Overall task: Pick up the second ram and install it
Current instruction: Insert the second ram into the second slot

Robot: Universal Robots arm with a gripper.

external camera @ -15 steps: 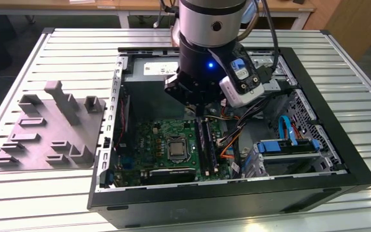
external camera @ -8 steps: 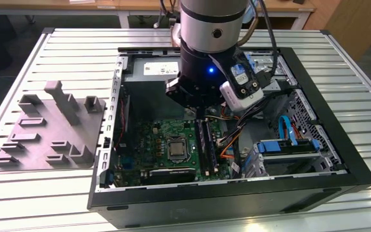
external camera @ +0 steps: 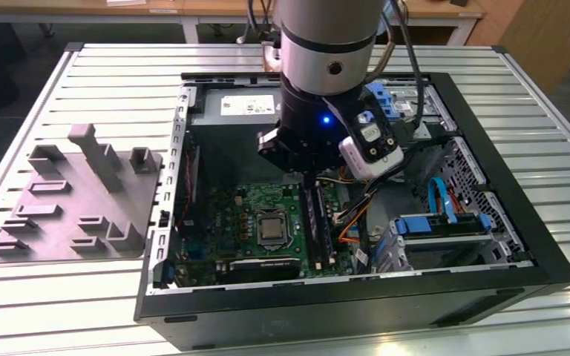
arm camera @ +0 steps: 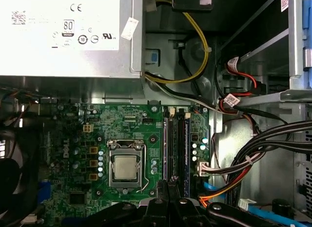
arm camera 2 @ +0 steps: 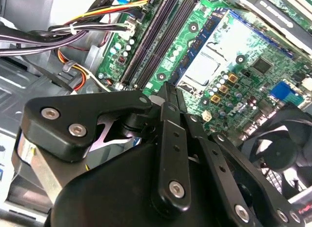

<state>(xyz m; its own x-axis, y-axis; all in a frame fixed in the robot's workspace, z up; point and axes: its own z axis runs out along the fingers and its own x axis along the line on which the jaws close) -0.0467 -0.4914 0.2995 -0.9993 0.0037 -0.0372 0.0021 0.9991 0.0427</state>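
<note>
The gripper (external camera: 314, 180) hangs inside the open computer case (external camera: 516, 185). Its fingers (arm camera 2: 169, 114) are drawn together with no gap, just over the black memory slots (arm camera: 171, 149) on the exterior view's right of the processor (arm camera: 126, 168). The second ram (arm camera: 185, 149) seems to stand edge-on in those slots, though I cannot be sure.

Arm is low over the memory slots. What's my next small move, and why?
Probably a short, slow, straight descent. The gripper hangs over about the middle of the long black slots, lined up with their length, beside the processor socket. Whether a stick is already seated under it I cannot tell, so stop at first resistance.
</note>
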